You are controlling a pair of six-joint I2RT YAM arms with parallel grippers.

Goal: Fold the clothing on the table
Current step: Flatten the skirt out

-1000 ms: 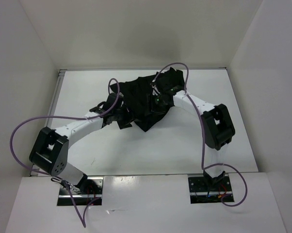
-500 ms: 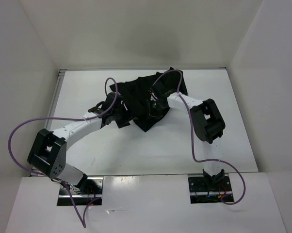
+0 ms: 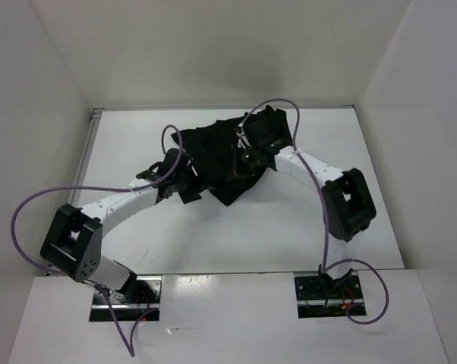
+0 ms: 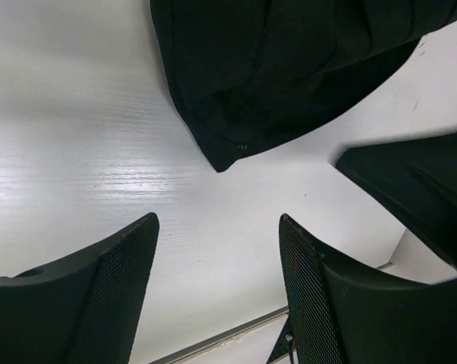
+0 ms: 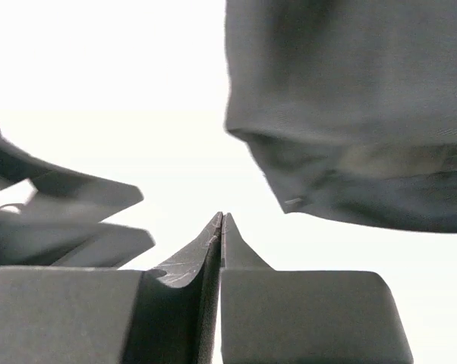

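The clothing (image 3: 213, 144) is bunched on the far surface (image 3: 289, 227). The left jaws are held wide beside its left edge. The right jaws are pressed together, with nothing seen between them.

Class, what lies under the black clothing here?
The white table shows all around the clothing, which lies on it. Whether anything else sits under the folds cannot be seen; the cloth covers it.

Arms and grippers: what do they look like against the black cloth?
The left arm and right arm: white tubular links, boxy black joint housings, a loose purple cable looping along each. The left gripper and right gripper: black, two tapered fingers; mesh-textured pads on the left.
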